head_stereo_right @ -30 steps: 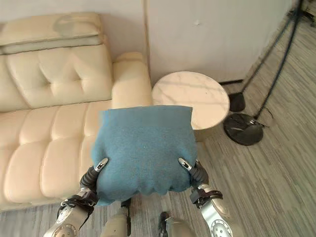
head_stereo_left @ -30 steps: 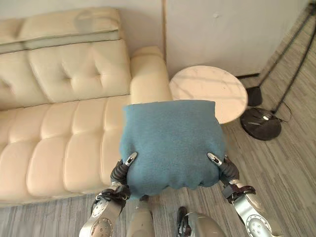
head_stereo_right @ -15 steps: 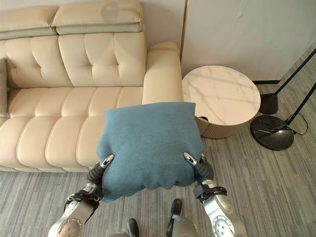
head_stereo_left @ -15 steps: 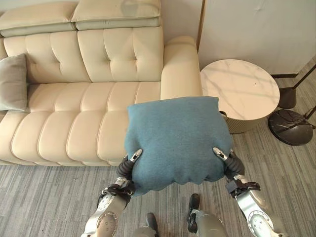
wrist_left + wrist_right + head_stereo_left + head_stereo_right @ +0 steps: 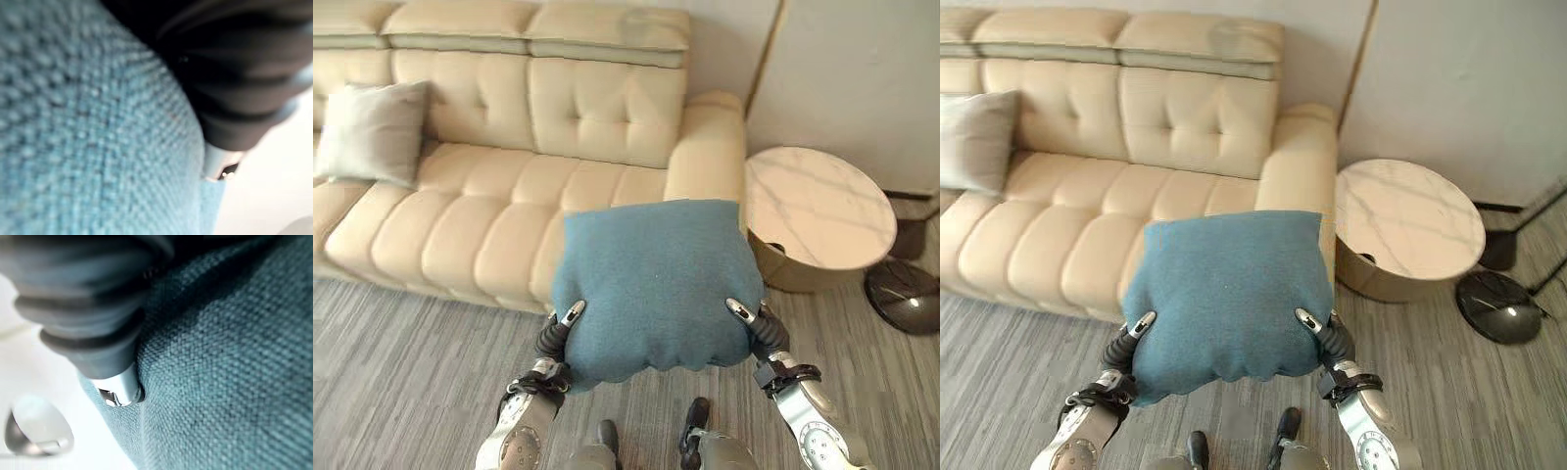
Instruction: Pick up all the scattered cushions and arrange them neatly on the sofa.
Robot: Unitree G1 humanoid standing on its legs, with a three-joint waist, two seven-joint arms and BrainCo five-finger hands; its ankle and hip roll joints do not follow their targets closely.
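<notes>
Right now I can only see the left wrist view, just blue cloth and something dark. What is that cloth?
Observer: A blue cushion, gripped between the left hand and right hand in front of the robot.
Operator: Is the sofa close?
Observer: Yes, a cream sofa stands just beyond the cushion.
Operator: Anything on it?
Observer: One pale cushion leans against the backrest, to the robot's left.
</notes>
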